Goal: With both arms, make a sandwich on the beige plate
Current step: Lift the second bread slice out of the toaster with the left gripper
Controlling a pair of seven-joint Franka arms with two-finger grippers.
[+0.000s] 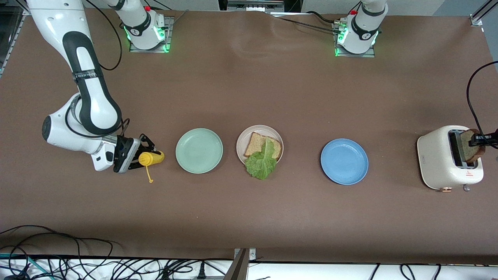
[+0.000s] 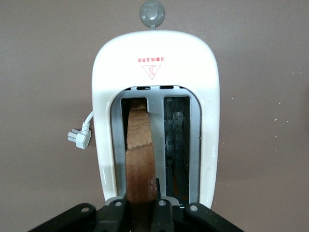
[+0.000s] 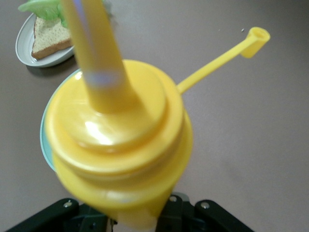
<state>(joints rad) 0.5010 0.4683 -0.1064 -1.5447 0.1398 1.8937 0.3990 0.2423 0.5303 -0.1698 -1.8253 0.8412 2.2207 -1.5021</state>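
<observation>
The beige plate (image 1: 242, 142) lies mid-table between two other plates. On it is one brown bread slice (image 1: 258, 143) with a ruffled green lettuce leaf (image 1: 262, 163) on top, hanging over the rim toward the front camera. A second bread slice (image 1: 472, 147) stands upright in a slot of the cream toaster (image 1: 439, 159) at the left arm's end. My left gripper (image 1: 476, 140) is shut on that slice's upper edge (image 2: 139, 154), a finger on each face. My right gripper (image 1: 144, 155) is shut on a yellow squeeze bottle (image 1: 152, 157) low over the table beside the mint-green plate.
A mint-green plate (image 1: 199, 150) lies toward the right arm's end and a blue plate (image 1: 344, 161) toward the left arm's end. The bottle's open cap (image 1: 150, 179) dangles on its strap. The toaster's plug (image 2: 79, 137) lies beside it. Cables run along the table's near edge.
</observation>
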